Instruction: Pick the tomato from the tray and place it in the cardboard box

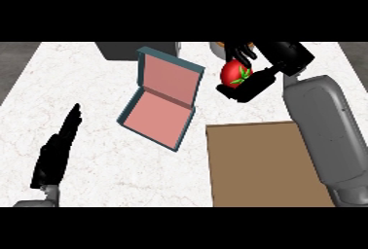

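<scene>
The right robot hand (248,73) has its fingers curled round the tomato (233,73), which looks smooth, soft and easily bruised, best cradled round its middle.

Right hand (253,73) fingers curl round the tomato (233,73) beside the open box (161,97).

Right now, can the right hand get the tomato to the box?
Probably yes. The right hand holds the tomato just right of the open box, with bare counter between them.

White marble counter (108,160) carries an open box (159,99) and brown tray (266,165).
</scene>
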Controlling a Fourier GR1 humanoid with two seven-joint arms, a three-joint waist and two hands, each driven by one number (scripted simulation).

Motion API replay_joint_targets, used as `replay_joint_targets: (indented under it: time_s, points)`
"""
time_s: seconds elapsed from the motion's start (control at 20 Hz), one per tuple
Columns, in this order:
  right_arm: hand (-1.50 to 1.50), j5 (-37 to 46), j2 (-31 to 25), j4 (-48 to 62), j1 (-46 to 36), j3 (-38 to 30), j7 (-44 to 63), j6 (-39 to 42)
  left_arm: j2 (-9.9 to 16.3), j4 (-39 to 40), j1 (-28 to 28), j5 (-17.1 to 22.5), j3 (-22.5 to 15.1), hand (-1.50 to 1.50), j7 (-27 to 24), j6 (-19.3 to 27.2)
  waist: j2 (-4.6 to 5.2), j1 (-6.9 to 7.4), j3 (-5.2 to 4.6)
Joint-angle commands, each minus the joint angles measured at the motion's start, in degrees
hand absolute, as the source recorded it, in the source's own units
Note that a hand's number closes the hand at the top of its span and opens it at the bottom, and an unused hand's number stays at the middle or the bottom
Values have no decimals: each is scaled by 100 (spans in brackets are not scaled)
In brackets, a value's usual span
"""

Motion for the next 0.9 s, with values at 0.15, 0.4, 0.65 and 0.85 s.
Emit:
replay_joint_targets:
  time_s: [0.15,0.4,0.65,0.85]
  points:
    - [150,303,922,774,-1305,226,1028,-181,-127,74,-264,-217,-57,0,120,83,10,23,-2]
    - [150,648,1322,1680,-1706,263,1002,-582,-10,-371,297,-71,21,0,12,-179,12,77,0]
    - [150,112,1344,2454,-1779,1311,1046,-1199,-61,-2,-204,-112,116,0,45,-169,28,115,-2]
    - [150,83,1348,3492,-1889,1623,708,-1692,-194,354,-215,-228,4,0,-228,-151,73,225,-6]
